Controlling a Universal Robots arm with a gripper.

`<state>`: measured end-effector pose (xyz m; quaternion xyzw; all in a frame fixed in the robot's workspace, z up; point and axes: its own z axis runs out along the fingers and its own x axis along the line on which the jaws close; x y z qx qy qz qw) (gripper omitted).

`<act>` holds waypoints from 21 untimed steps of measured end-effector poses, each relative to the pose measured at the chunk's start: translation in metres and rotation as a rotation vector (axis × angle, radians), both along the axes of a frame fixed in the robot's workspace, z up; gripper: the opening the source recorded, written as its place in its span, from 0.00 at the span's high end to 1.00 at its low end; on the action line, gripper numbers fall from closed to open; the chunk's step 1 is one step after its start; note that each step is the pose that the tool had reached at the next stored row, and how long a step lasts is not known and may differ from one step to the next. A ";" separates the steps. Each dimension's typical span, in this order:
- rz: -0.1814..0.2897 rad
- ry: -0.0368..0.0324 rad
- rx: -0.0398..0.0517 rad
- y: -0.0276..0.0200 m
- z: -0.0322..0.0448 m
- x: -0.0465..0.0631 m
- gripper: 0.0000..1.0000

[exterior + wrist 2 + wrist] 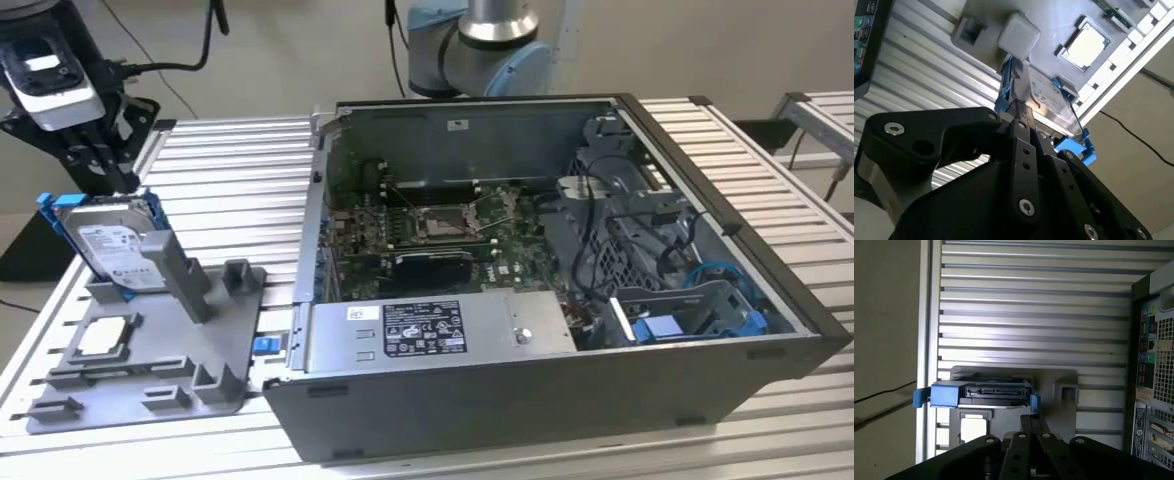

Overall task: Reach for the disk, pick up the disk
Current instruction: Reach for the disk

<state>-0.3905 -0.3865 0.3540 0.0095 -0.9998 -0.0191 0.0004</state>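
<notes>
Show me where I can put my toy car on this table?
Bare table slats lie between the disk and the computer case, behind the grey holder. More lie beyond the case on the exterior view's right. The holder is crowded: disk, processor chip, and the gripper just above.

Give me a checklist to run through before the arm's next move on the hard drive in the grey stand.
1. Flat rectangular silver metal hard drive with blue plastic bracket stands upright in the grey plastic stand: ok.
2. Black gripper sits just above the drive's top edge: ok.
3. Gripper touching the drive: cannot tell.
4. Drive lifted out of the stand: not ok.
5. Small square silver processor chip lies apart from the drive: ok.
</notes>
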 end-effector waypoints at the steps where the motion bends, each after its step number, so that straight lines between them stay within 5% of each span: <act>1: 0.000 0.0000 0.0000 0.0034 0.0000 -0.003 1.00; 7: 0.000 0.0000 0.0000 0.0166 -0.0001 -0.028 1.00; 11: 0.000 0.0001 0.0000 0.0172 -0.0001 -0.046 1.00; 15: 0.000 0.0001 0.0000 0.0134 -0.0002 -0.062 1.00; 21: 0.000 0.0000 0.0000 -0.0019 -0.0003 -0.064 1.00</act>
